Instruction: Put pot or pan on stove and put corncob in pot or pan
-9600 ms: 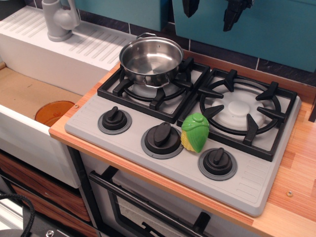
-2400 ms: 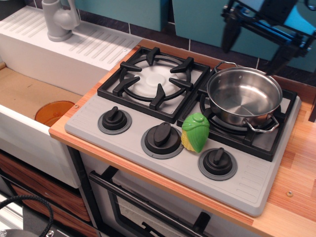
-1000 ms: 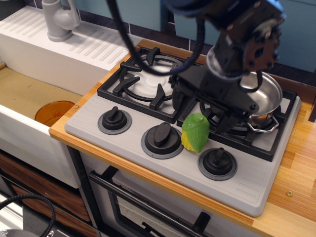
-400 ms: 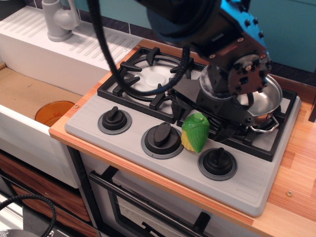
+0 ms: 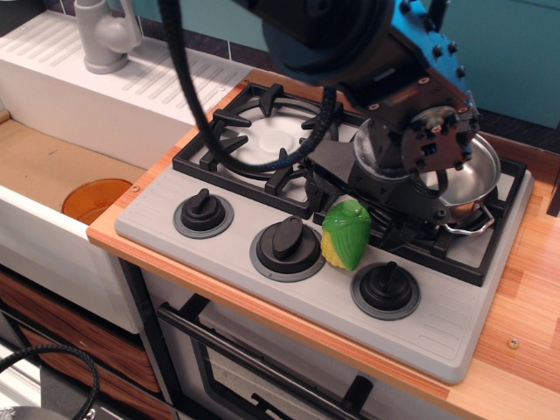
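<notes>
The shiny steel pot (image 5: pixel 473 171) stands on the right burner of the grey stove (image 5: pixel 435 325), partly hidden by my arm. The corncob (image 5: pixel 345 234), green husk with a yellow edge, stands on the stove between the middle knob (image 5: pixel 287 241) and the right knob (image 5: pixel 385 285). My gripper (image 5: pixel 357 213) is low just behind the corncob, its dark fingers (image 5: pixel 317 188) spread to either side of it. It looks open and holds nothing. The fingertips are partly hidden behind the corncob.
The left burner grate (image 5: pixel 262 144) is bare. A white ribbed sink unit (image 5: pixel 131 92) with a grey faucet (image 5: pixel 103 33) stands at the left. An orange disc (image 5: pixel 94 199) lies in the basin below. The wooden counter (image 5: pixel 525 306) runs along the right.
The pot went from the left burner to the right burner and was let go. My arm then came down and forward, and the gripper now sits lower, close behind the corncob.
</notes>
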You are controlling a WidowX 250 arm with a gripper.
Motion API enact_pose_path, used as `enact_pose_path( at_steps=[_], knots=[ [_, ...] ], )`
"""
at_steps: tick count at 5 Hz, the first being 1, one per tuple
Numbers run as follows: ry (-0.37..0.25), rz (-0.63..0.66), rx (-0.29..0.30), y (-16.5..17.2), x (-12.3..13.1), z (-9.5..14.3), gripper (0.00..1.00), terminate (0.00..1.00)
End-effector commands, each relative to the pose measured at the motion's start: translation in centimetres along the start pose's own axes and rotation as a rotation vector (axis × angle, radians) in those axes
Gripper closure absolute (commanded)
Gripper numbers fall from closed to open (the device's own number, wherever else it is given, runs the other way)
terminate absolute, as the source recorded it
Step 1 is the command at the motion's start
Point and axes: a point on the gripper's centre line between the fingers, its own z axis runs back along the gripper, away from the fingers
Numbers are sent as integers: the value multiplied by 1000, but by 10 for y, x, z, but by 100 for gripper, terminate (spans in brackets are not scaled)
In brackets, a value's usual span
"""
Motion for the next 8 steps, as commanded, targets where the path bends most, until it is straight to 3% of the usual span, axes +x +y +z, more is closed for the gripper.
enact_pose_path(
  at_steps=[1, 3, 5, 7, 8],
  knots=[
    [-19, 7, -2, 4, 12, 0, 100, 0],
    [-9, 16, -10, 0, 13, 6, 100, 0],
    [66, 14, 4, 4, 22, 47, 100, 0],
    [80, 2, 8, 4, 28, 58, 100, 0],
    [64, -5, 2, 3, 26, 45, 0, 0]
  ],
)
